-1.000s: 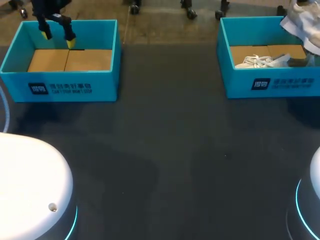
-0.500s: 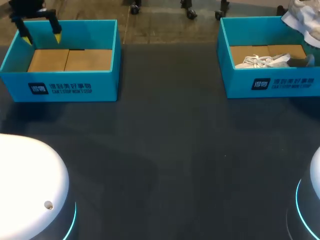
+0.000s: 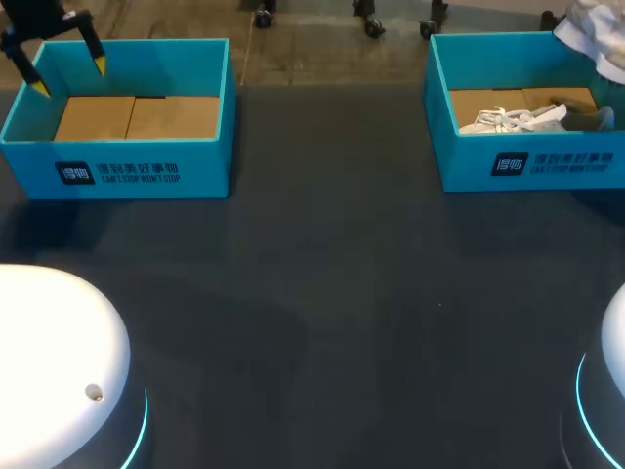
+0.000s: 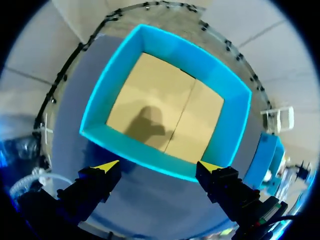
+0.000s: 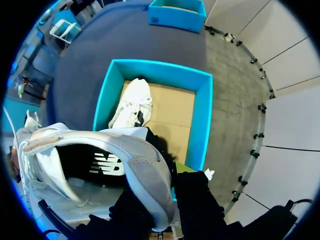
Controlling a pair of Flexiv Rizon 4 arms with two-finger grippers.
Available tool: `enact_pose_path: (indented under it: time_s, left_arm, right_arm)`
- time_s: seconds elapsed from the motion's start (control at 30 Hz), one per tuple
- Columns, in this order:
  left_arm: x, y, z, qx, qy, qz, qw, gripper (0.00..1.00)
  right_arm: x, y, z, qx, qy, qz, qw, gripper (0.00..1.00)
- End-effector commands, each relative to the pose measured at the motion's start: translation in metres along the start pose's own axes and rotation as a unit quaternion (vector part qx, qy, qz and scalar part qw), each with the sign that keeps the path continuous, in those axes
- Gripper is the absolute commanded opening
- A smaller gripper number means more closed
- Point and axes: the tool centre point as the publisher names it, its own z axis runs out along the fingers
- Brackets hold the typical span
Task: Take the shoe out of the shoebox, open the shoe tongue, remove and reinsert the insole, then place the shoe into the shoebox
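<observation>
Shoes: two. First shoe (image 5: 100,165) gripped at its collar in my right pincer (image 5: 162,180) above right shoebox (image 5: 202,115), opening toward wrist; second shoe (image 5: 131,102) lies lengthwise inside. Shoeboxes: two. Left pincer (image 4: 159,166) spread wide, empty, above left shoebox (image 4: 102,90) edge.

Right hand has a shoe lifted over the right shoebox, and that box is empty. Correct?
Not empty. The right wrist view shows a second white shoe lying inside the right shoebox. The rest holds: the right hand grips the grey shoe above that box.
</observation>
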Motion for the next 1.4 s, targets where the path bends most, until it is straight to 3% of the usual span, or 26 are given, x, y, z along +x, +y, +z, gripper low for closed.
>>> enact_pose_path:
  time_s: [0.03, 0.13, 0.3, 0.4, 0.43, 0.47, 0.5, 0.93, 1.1, 1.33, 1.4]
  left_arm:
    - [-0.002, 0.008, 0.001, 0.021, 0.003, -0.044, 0.999, 1.0]
    - [-0.002, 0.008, 0.001, 0.021, 0.003, -0.044, 0.999, 1.0]
    - [-0.002, 0.008, 0.001, 0.021, 0.003, -0.044, 0.999, 1.0]
    - [-0.002, 0.008, 0.001, 0.021, 0.003, -0.044, 0.999, 1.0]
    - [-0.002, 0.008, 0.001, 0.021, 0.003, -0.044, 0.999, 1.0]
    - [-0.002, 0.008, 0.001, 0.021, 0.003, -0.044, 0.999, 1.0]
    - [-0.002, 0.008, 0.001, 0.021, 0.003, -0.044, 0.999, 1.0]
    - [-0.002, 0.008, 0.001, 0.021, 0.003, -0.044, 0.999, 1.0]
    - [-0.002, 0.008, 0.001, 0.021, 0.003, -0.044, 0.999, 1.0]
    - [-0.002, 0.008, 0.001, 0.021, 0.003, -0.044, 0.999, 1.0]
    - [-0.002, 0.008, 0.001, 0.021, 0.003, -0.044, 0.999, 1.0]
  right_arm:
    - [-0.004, -0.002, -0.003, 0.0, 0.011, -0.001, 1.0, 0.0]
    - [-0.005, -0.015, 0.004, 0.006, 0.024, 0.058, 0.998, 0.0]
    - [0.01, -0.041, 0.005, 0.004, -0.006, 0.176, 0.984, 0.0]
    - [0.031, -0.062, -0.002, -0.025, -0.032, 0.305, 0.952, 0.0]
    - [0.038, -0.066, -0.003, -0.027, -0.03, 0.35, 0.936, 0.0]
    - [0.04, -0.067, -0.004, -0.028, -0.028, 0.361, 0.932, 0.0]
    - [0.052, -0.07, -0.006, -0.031, -0.019, 0.404, 0.914, 0.0]
    - [0.052, -0.07, -0.006, -0.031, -0.019, 0.404, 0.914, 0.0]
    - [0.046, -0.075, 0.007, -0.004, -0.026, 0.491, 0.871, 0.0]
    - [0.054, -0.075, 0.009, 0.017, -0.036, 0.574, 0.818, 0.0]
    - [0.06, -0.078, 0.007, 0.008, -0.036, 0.619, 0.785, 0.0]
